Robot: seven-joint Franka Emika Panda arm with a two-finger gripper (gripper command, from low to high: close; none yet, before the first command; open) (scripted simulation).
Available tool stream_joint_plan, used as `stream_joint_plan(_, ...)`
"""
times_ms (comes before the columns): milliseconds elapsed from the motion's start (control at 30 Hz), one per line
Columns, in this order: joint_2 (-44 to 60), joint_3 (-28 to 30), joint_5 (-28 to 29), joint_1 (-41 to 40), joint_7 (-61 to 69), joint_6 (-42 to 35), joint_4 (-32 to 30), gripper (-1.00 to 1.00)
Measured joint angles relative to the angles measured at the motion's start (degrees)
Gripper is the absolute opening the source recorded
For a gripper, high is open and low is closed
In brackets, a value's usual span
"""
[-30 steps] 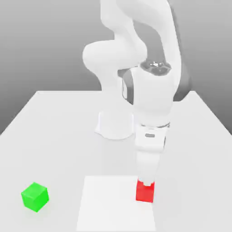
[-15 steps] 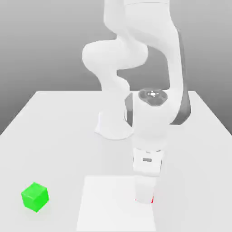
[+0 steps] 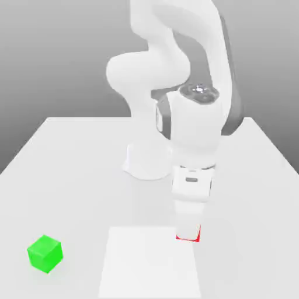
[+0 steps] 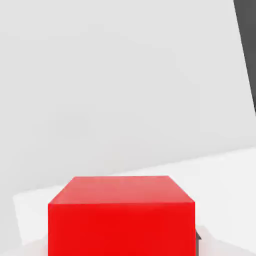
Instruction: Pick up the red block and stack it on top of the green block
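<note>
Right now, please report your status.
Hand low, holding the red block. Green block alone at the exterior view's left. Nothing between them.

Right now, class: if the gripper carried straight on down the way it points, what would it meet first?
Probably the white mat, as the red block is already held at the gripper tip; only its lower edge peeks out beneath. Below that lies the white mat.

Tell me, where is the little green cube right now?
The small bright green cube sits on the white table near the exterior view's lower left, well apart from the arm's gripper.
</note>
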State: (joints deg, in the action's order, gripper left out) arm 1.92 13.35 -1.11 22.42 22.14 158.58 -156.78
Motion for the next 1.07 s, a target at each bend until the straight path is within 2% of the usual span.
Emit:
stream_joint_plan(733,2.6,12.1,-2.7,-24.5,2.0,-8.8,10.9,-1.00)
stream_joint_plan(800,4.1,12.4,-4.2,-25.7,3.0,-8.2,11.6,-1.00)
stream_joint_plan(933,10.9,9.0,-11.0,-28.1,8.0,-2.7,12.3,-1.00)
stream_joint_plan(967,12.7,7.7,-12.7,-29.1,9.2,-1.2,12.5,1.00)
stream_joint_plan(1067,12.7,7.7,-12.7,-29.1,9.2,-1.2,12.5,1.00)
